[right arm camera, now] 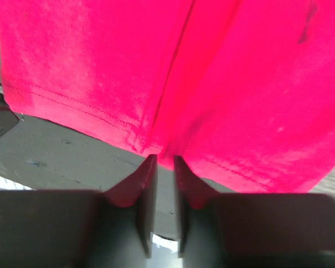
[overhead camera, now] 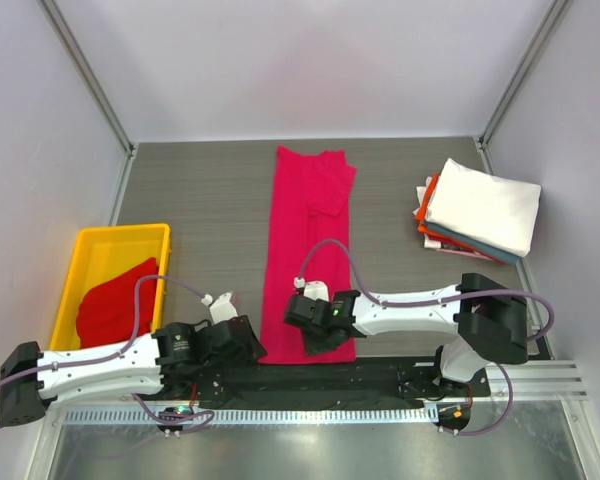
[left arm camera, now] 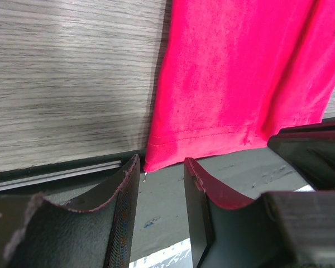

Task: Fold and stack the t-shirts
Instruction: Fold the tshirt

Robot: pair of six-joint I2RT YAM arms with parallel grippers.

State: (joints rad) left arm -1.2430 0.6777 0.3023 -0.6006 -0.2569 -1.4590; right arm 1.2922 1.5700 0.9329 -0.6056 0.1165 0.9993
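Left arm (overhead camera: 100,365) reaches low, its jaws parted; right arm (overhead camera: 410,305) lies outstretched, its jaws seemingly barely apart.

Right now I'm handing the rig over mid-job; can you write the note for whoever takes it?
Left gripper: open, empty, by the pink shirt's near left corner.
Right gripper: jaws a narrow gap apart at the near hem, no cloth seen between them.
Pink shirt: folded lengthwise into a long strip, mid-table.
Red shirt: lying in the yellow tray, left.
Stack: folded shirts at the right, white on top.
Done: the stack; pink's lengthwise fold.
Left: fold pink short, stack it; then red.
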